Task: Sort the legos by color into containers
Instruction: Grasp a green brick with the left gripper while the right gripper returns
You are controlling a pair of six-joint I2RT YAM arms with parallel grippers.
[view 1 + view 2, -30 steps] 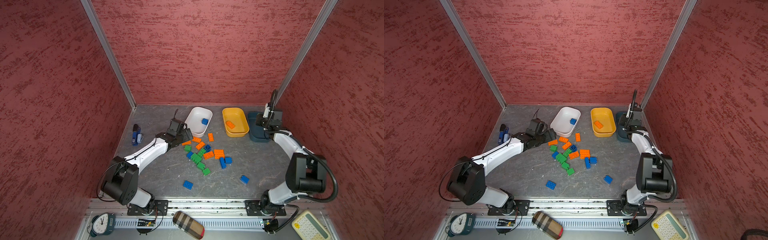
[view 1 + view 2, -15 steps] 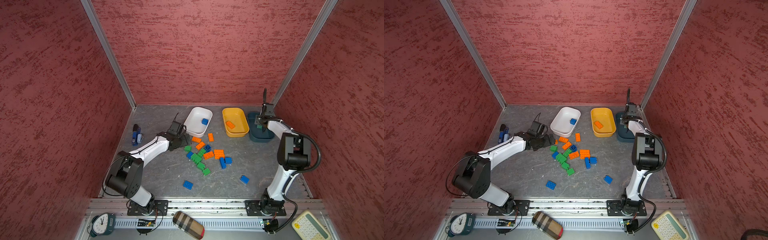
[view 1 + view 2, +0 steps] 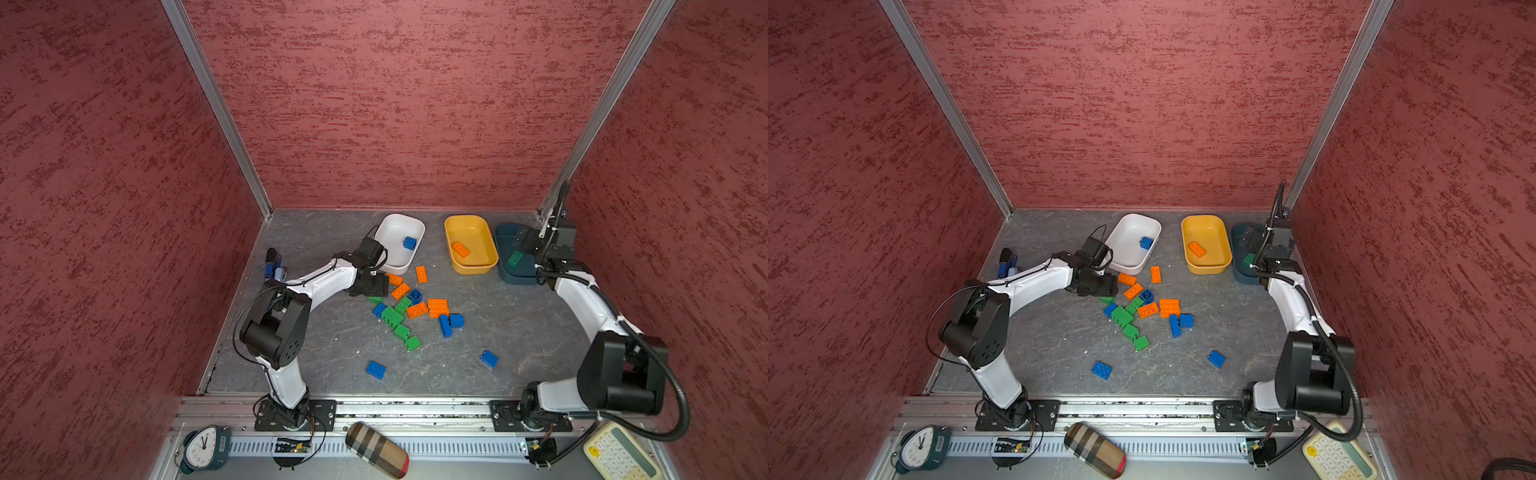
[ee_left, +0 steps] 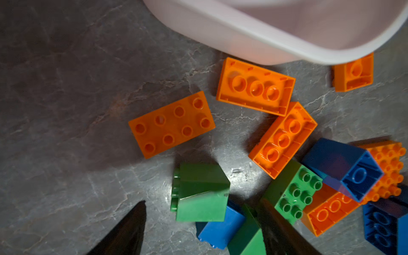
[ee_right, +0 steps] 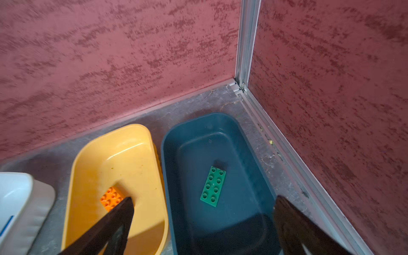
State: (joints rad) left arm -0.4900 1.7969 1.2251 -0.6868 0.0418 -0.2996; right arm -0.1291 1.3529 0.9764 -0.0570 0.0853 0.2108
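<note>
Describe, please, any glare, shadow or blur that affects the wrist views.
Left wrist view: the white tub is soft, out of focus, and glare whitens one face of the green brick. Right wrist view: sharp, but dark shadows fall in the yellow tub and teal tub beneath the right gripper.

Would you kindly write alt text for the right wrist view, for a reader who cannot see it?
The open right end effector hangs over the dark teal tub, where one green lego lies flat, studs up; the yellow tub beside it holds an orange lego.
</note>
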